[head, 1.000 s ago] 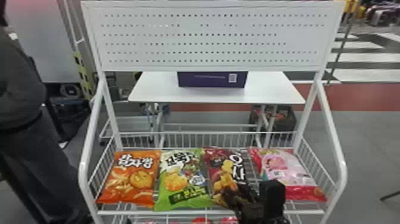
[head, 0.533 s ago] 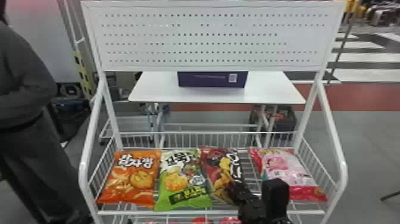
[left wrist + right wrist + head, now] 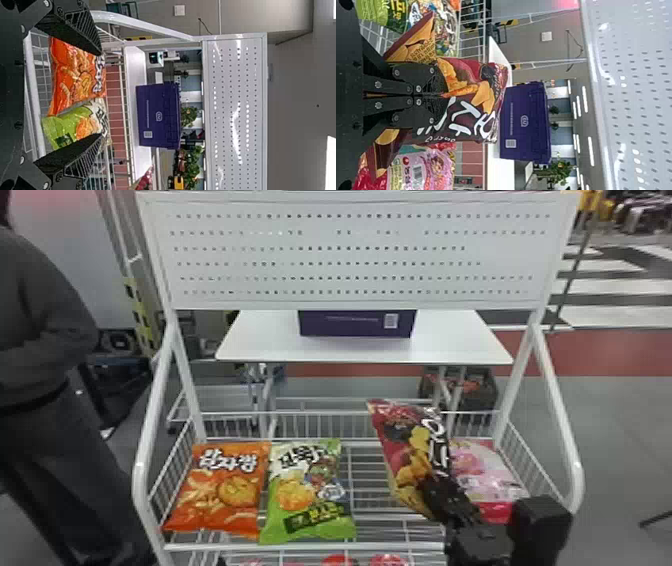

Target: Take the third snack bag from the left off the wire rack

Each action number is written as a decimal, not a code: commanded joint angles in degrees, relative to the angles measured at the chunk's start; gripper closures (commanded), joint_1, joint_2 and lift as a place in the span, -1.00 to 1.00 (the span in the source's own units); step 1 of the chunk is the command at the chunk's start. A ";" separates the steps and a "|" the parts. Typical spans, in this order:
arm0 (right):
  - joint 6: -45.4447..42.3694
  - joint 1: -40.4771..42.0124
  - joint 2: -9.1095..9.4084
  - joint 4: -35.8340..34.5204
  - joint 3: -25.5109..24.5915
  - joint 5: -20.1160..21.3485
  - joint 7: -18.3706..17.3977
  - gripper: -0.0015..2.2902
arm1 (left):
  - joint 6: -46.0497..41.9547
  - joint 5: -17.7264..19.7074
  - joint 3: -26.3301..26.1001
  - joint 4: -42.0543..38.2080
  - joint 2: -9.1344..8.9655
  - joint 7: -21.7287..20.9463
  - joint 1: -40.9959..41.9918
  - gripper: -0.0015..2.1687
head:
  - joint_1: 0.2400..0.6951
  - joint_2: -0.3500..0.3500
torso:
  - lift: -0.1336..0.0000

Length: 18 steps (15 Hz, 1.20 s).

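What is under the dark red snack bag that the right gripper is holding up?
Bare wire rack shows beneath the dark red snack bag, between the green bag and pink bag. The right gripper clamps its lower end. The pink bag's left edge is covered.

one orange bag (image 3: 220, 490), one green bag (image 3: 306, 495), one dark red bag (image 3: 410, 450), one pink bag (image 3: 481, 476): four bags. one rack (image 3: 350, 250), one purple box (image 3: 356, 323), one table (image 3: 450, 345).

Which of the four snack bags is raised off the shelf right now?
The dark red and black bag, tilted up in the right jaws; the orange bag, green bag and pink bag lie flat on the wire rack.
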 commanded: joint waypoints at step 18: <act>-29.54 38.53 -3.57 -13.35 -16.45 -2.36 2.63 0.55 | -1.58 1.29 1.06 -0.18 -0.09 0.44 0.52 -0.84 | 0.14 0.00 | 1.00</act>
